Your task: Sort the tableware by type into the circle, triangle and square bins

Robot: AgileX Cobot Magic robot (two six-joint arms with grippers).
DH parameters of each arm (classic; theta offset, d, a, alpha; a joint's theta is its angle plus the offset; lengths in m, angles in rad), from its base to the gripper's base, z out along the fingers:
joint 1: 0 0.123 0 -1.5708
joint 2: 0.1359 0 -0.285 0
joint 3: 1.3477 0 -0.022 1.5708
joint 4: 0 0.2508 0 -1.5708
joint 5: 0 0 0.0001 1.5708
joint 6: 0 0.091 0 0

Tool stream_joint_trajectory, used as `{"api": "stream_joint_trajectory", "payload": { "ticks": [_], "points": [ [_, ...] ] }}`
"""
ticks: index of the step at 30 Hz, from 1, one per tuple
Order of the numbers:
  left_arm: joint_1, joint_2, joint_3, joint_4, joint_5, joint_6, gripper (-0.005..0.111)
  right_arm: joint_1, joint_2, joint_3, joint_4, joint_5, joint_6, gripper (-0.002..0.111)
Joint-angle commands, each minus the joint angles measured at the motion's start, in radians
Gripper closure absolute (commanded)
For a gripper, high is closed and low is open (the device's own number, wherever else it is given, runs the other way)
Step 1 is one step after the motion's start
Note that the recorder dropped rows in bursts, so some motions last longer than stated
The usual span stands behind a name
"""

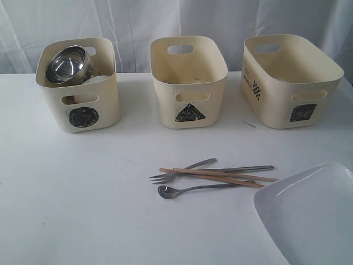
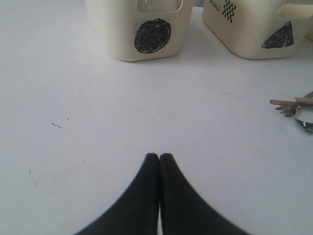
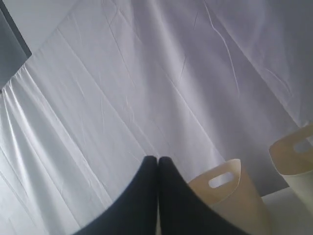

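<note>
The circle bin (image 1: 77, 105) at the left holds a tilted steel bowl (image 1: 67, 64) and a small white dish (image 1: 97, 80); the mugs do not show clearly. The triangle bin (image 1: 189, 83) stands in the middle and the square bin (image 1: 292, 83) at the right. In front lie the fork (image 1: 175, 174), knife (image 1: 245, 168), spoon (image 1: 190, 190) and chopsticks (image 1: 220, 176), crossed in a heap. The white plate (image 1: 314, 215) is at the front right. My left gripper (image 2: 159, 156) is shut and empty above the table, facing the circle bin (image 2: 142, 29). My right gripper (image 3: 158, 159) is shut and empty, pointing at the curtain.
A white curtain (image 1: 138, 22) hangs behind the table. In the left wrist view the triangle bin (image 2: 244, 34) stands beside the circle bin, and the chopsticks' tips (image 2: 293, 102) and the fork's tines (image 2: 286, 110) show at the edge. Two cream bins (image 3: 230, 196) show in the right wrist view.
</note>
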Motion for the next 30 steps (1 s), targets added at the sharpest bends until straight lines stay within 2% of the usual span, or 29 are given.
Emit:
{"api": "stream_joint_trajectory", "payload": {
  "ticks": [1, 5, 8, 11, 14, 18, 25, 30],
  "points": [
    [0.002, -0.005, 0.005, -0.003, 0.002, -0.006, 0.107, -0.009, -0.005, -0.041, -0.165, 0.154, 0.013, 0.108],
    [0.002, -0.005, 0.005, -0.003, 0.002, -0.006, 0.107, 0.003, 0.03, -0.213, -0.307, 0.437, 0.056, 0.108],
    [0.002, -0.005, 0.005, -0.003, 0.002, -0.006, 0.107, 0.026, 0.185, -0.37, -0.328, 0.632, -0.018, 0.108],
    [0.002, -0.005, 0.005, -0.003, 0.002, -0.006, 0.107, 0.072, 0.4, -0.542, -0.262, 0.798, -0.329, 0.108],
    [0.002, -0.005, 0.005, -0.003, 0.002, -0.006, 0.107, 0.145, 0.653, -0.722, -0.131, 0.953, -0.622, 0.101],
    [0.002, -0.005, 0.005, -0.003, 0.002, -0.006, 0.107, 0.268, 0.949, -0.942, -0.085, 1.123, -0.792, 0.089],
    [0.002, -0.005, 0.005, -0.003, 0.002, -0.006, 0.107, 0.358, 1.415, -1.282, -0.153, 1.337, -0.961, 0.063],
    [0.002, -0.005, 0.005, -0.003, 0.002, -0.006, 0.107, 0.372, 1.608, -1.37, -0.148, 1.354, -0.973, 0.062]
  ]
}}
